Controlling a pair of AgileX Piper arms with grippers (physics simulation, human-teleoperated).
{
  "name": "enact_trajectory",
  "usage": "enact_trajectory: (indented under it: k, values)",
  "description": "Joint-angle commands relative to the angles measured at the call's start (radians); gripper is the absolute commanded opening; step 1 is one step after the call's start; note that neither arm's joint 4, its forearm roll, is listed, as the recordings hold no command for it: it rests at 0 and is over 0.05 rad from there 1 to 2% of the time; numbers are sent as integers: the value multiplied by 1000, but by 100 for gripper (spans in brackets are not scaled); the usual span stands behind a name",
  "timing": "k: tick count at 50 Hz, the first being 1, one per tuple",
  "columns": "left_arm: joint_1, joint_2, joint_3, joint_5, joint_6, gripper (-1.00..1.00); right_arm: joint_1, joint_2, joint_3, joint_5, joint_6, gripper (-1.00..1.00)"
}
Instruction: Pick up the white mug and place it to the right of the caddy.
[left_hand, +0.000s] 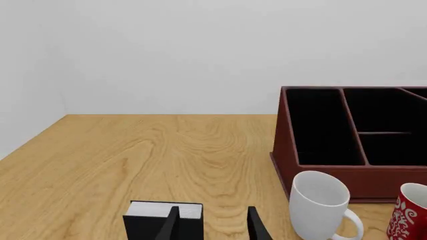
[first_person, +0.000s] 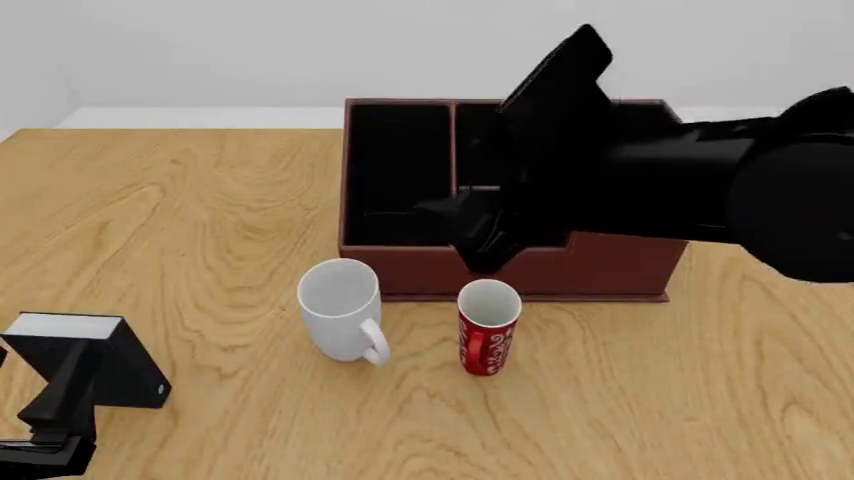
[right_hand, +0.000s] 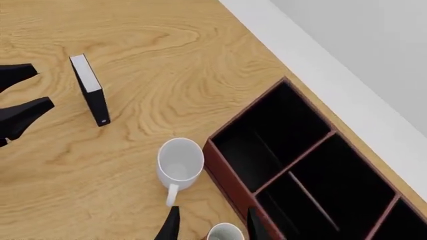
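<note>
The right hand (right_hand: 212, 225) hangs high over the near wall of the caddy (first_person: 400, 170), its two dark fingers (right_hand: 171, 226) spread with nothing between them. In the right wrist view the tips straddle the red mug below, just in front of the caddy. The right arm (first_person: 694, 185) reaches in from the right side of the front view and hides much of the caddy's right half.

The left hand (left_hand: 215, 225) sits low at the near left corner of the bench, also spread and holding nothing. Its fingers point across the bench, and a small black box (first_person: 91, 358) with a grey top stands just beside one finger; whether they touch cannot be told.

The mug stands upright on the bench, just in front of the caddy's left part, its mouth open upward and its handle turned toward the near edge and a little right. It is clear of both hands. The red mug stands upright just to its right, close but apart, also in front of the caddy.

The caddy lies toward the far side of the bench, its black-lined compartments open upward. Bare wood lies to the right of it, partly under the right arm.
</note>
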Motion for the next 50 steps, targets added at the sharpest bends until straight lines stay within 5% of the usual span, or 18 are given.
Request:
enact_trajectory:
  k: [1,50]
  values:
    - [0,0,0,0,0,100,14,60,7,-4,42,100]
    - [0,0,0,0,0,100,69,270,-5,-75,140,100]
